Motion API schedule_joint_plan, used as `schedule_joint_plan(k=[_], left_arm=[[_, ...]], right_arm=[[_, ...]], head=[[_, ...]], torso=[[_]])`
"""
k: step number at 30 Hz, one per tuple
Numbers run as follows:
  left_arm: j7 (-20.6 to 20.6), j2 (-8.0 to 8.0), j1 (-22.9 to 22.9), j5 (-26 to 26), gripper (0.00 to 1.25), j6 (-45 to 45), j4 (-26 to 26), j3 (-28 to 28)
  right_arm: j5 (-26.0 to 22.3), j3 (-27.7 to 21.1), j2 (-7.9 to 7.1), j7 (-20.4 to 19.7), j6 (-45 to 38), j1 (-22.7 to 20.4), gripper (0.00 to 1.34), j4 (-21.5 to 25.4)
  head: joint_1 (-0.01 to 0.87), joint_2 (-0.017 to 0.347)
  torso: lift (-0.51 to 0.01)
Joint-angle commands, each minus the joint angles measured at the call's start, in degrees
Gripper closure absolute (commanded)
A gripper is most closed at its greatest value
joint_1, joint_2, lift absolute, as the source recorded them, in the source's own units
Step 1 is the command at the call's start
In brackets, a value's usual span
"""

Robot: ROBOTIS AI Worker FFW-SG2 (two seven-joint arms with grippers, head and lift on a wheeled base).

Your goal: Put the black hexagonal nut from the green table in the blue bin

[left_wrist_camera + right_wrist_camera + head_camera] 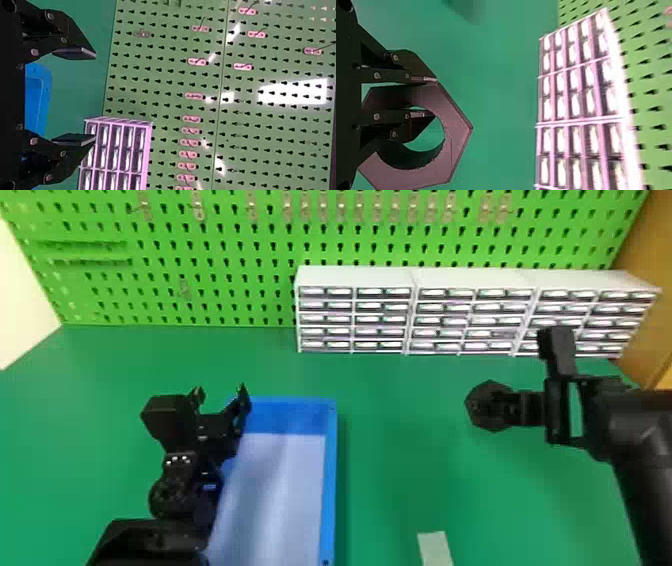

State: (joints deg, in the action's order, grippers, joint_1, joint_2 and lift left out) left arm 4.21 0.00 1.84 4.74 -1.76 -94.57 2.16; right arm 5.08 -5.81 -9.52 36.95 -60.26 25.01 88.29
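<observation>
Gripping the black hexagonal nut [487, 391], right gripper [505, 407] jaws clamp its wall; left gripper [220, 392] jaws stand apart near the blue bin [330, 470]

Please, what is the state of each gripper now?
Left gripper: open, holding nothing.
Right gripper: closed on the black nut, one finger inside its hole.

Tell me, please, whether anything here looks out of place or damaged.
A pale strip on the green table, right of the blue bin, looks slightly out of place because it interrupts the plain green surface. Otherwise, nothing seems spilled or damaged.
</observation>
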Motion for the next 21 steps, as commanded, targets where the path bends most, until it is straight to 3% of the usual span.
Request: schedule_joint_plan(k=[1,4,10,16,21], left_arm=[[0.01,-0.15,0.01,0.00,0.51,0.00,0.00,-0.05],[0.01,-0.15,0.01,0.00,0.51,0.00,0.00,-0.05],[0.01,-0.15,0.01,-0.09,0.51,0.00,0.00,0.04],[0.01,-0.15,0.01,-0.26,0.51,0.00,0.09,0.13],[0.01,-0.15,0.01,-0.35,0.51,0.00,0.26,0.13]], right_arm=[[-2.88,-0.43,0.03,-0.04,2.43,-1.19,1.02,3.12],[-4.64,-0.52,0.21,-0.57,3.22,-2.07,1.02,4.97],[-11.41,-0.96,0.56,-6.37,7.61,-4.44,1.02,8.22],[-14.84,-1.13,0.82,-12.08,11.75,-6.90,1.02,11.38],[-15.19,-1.22,0.91,-14.28,12.45,-7.69,1.02,12.26]], head=[[0.657,0.057],[0.657,0.057],[0.657,0.057],[0.657,0.057],[0.657,0.057]], torso=[[-0.095],[-0.095],[-0.095],[-0.095],[-0.095]])
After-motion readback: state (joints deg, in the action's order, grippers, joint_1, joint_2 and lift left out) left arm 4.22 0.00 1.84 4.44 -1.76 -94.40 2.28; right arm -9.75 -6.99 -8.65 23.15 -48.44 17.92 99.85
